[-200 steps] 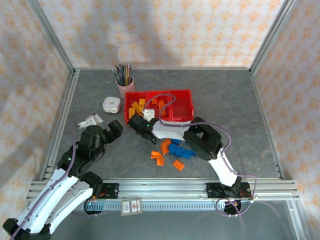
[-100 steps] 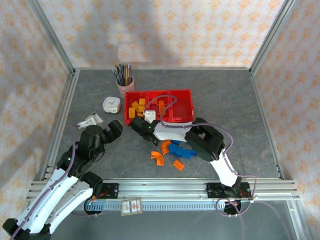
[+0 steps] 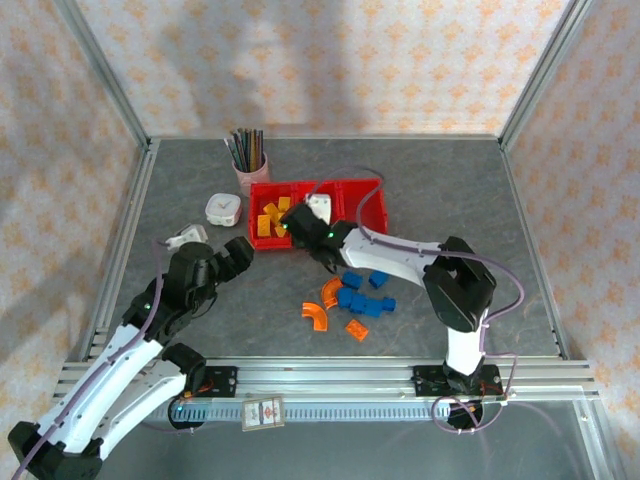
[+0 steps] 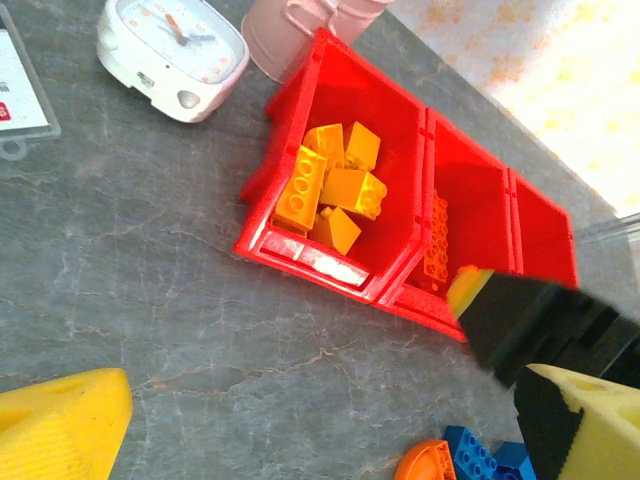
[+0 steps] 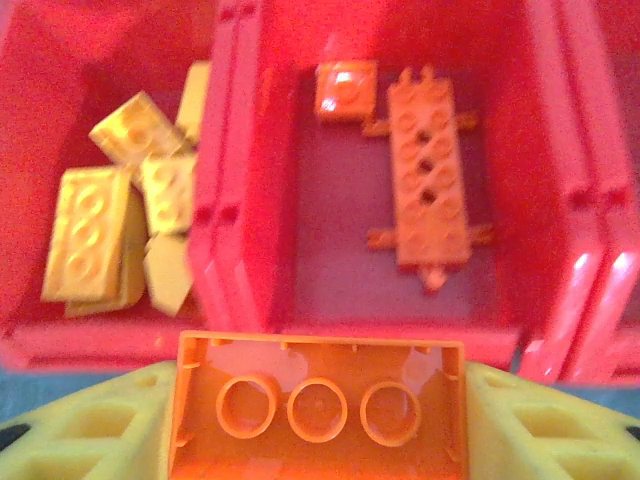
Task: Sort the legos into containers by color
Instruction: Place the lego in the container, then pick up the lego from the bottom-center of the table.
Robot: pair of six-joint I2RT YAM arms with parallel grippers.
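Note:
My right gripper (image 5: 318, 425) is shut on an orange block (image 5: 318, 405), held underside up just in front of the red containers (image 5: 250, 200). From above, that gripper (image 3: 298, 230) hangs over the bins' near wall (image 3: 365, 195). The left bin holds yellow blocks (image 5: 110, 220) (image 4: 335, 185), the middle bin orange pieces (image 5: 425, 170). Blue blocks (image 3: 362, 300), orange arches (image 3: 318, 305) and a small orange piece (image 3: 357, 329) lie loose on the table. My left gripper (image 3: 240, 252) (image 4: 330, 440) stands open over bare table, left of the loose legos.
A pink cup of pens (image 3: 249, 165) stands behind the bins' left end. A small white round clock (image 3: 222, 209) (image 4: 175, 45) and a flat card (image 3: 180, 240) lie left of the bins. Metal frame rails edge the table.
My right gripper has closed on the orange block and carried it from the table in front of the bins up to their near wall. The left gripper shifted slightly toward the bins.

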